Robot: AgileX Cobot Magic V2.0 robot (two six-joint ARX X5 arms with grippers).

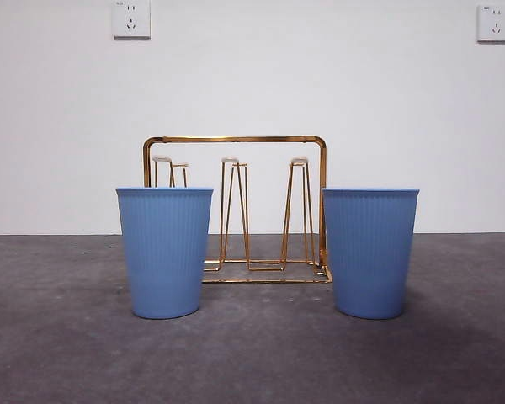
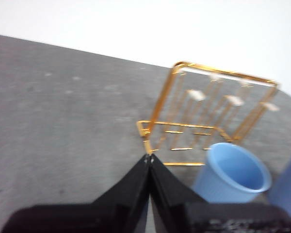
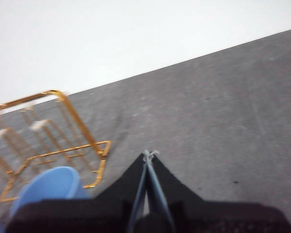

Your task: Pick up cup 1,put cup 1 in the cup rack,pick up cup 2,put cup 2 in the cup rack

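Two ribbed blue cups stand upright on the grey table, one on the left (image 1: 165,252) and one on the right (image 1: 370,251); I cannot tell which is cup 1. The gold wire cup rack (image 1: 236,210) stands just behind and between them, its prongs bare. My left gripper (image 2: 149,158) is shut on nothing, off to the side of the left cup (image 2: 232,172) and the rack (image 2: 208,116). My right gripper (image 3: 148,155) is also shut and holds nothing, apart from the right cup (image 3: 47,190) and the rack (image 3: 46,141). Neither arm shows in the front view.
A white wall with two power sockets (image 1: 131,18) (image 1: 495,23) rises behind the table. Bare grey table surface (image 1: 252,353) lies in front of the cups and on both sides.
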